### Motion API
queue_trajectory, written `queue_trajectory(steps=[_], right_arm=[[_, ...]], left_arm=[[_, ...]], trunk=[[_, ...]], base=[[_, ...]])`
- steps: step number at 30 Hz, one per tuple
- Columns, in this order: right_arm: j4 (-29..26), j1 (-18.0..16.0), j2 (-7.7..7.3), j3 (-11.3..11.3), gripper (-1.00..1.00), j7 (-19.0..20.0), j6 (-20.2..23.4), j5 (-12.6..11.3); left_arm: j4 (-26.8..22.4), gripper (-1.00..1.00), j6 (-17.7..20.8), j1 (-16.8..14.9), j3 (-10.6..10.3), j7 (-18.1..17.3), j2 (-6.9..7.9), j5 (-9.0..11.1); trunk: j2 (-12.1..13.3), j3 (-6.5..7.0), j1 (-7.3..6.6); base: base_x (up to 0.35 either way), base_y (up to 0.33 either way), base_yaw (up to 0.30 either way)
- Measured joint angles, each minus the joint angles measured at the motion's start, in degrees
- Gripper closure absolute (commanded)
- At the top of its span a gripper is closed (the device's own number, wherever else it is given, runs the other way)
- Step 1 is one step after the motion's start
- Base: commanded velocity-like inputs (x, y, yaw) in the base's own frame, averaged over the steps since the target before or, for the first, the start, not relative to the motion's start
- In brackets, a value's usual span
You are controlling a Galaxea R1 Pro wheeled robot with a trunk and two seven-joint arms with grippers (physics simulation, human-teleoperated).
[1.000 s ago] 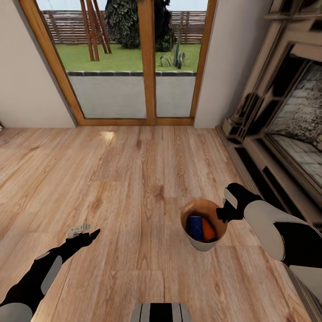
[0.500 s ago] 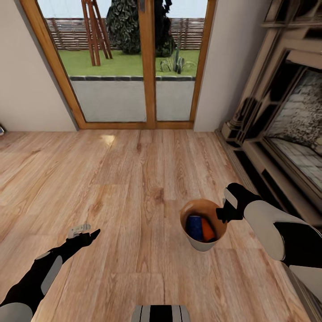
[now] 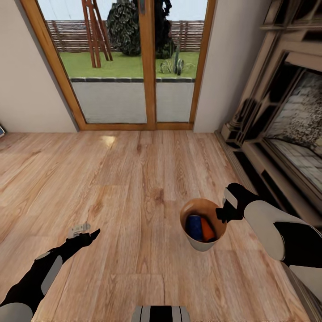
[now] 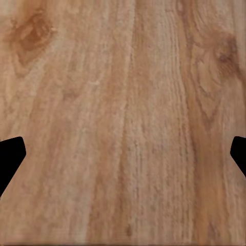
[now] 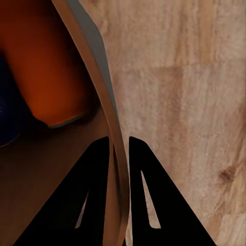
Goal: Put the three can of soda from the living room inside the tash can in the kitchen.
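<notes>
The light grey tash can [image 3: 202,244] with its brown inner wall hangs just above the living room's wood floor, in front of me to the right. Inside it lie a dark blue can of soda [image 3: 194,227] and an orange one [image 3: 207,229]; any third can is hidden. My right gripper [image 3: 222,213] is shut on the bin's rim, one finger inside and one outside [image 5: 119,148]. The right wrist view shows the bin's wall [image 5: 95,56] and the orange can [image 5: 46,66] up close. My left gripper [image 3: 84,231] hangs open over bare planks [image 4: 123,159], holding nothing.
Wood-framed glass doors [image 3: 147,67] stand straight ahead, with a lawn behind them. The brick-and-stone fireplace [image 3: 286,125] and its raised hearth run along the right side, close to my right arm. Open plank floor [image 3: 112,179] spreads ahead and to the left.
The doors and floor have slid slightly down in the head view, so the camera has moved. Both arms and the bin keep their places in the picture.
</notes>
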Motion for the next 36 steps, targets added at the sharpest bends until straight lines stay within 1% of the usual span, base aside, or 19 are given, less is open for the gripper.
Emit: queue_trajectory(steps=[5,7,10,12,17,18,22,28,36], right_arm=[[0.0,0.0,0.0,0.06,1.0,-0.02,0.0,0.14],[0.0,0.0,0.0,0.09,1.0,0.0,0.0,0.19],[0.0,0.0,0.0,0.0,1.0,0.13,0.0,0.1],[0.0,0.0,0.0,-0.03,1.0,0.2,0.0,0.0],[0.0,0.0,-0.24,-0.13,1.0,0.38,0.0,-0.27],[0.02,-0.05,-0.45,-0.06,1.0,0.42,0.0,-0.71],[0.81,-1.26,-0.92,2.13,1.0,0.42,0.0,-3.44],[0.7,-1.58,-0.99,1.94,1.0,0.45,0.0,-3.46],[0.7,-1.61,-1.0,1.89,1.0,0.45,0.0,-3.47]], left_arm=[[0.01,-1.0,0.0,-0.05,0.0,0.28,-0.04,-0.28],[0.02,-1.0,0.0,-0.04,0.0,0.9,-0.15,-1.27],[0.02,-1.0,0.0,-0.06,0.0,1.51,-0.91,-2.85],[0.02,-1.0,0.0,-0.06,0.0,1.58,-1.05,-3.07],[0.01,-1.0,0.0,-0.06,0.0,1.59,-1.18,-3.25],[0.01,-1.0,0.0,-0.06,0.0,1.59,-1.18,-3.26],[-0.03,-1.0,0.02,0.0,0.05,1.6,-1.17,-3.3],[-0.02,-1.0,0.01,-0.01,0.04,1.6,-1.18,-3.36],[-0.06,-1.0,-0.01,0.0,0.06,1.6,-1.19,-3.29]], trunk=[[-0.07,-0.64,0.13],[-0.09,-0.9,0.18],[-0.13,-1.42,0.26],[-0.16,-1.83,0.31],[-0.23,-2.91,0.44],[-0.25,-3.12,0.45],[-0.32,-3.98,0.4],[-0.4,-5.31,-0.4],[-0.4,-5.32,-0.38]], base=[[0.0,0.0,0.0],[0.0,0.0,0.0],[0.0,0.0,0.0],[0.0,0.0,0.0],[0.0,0.0,0.0],[0.0,0.0,0.0],[0.0,0.0,0.0],[0.0,0.0,0.0],[0.0,0.0,0.0]])
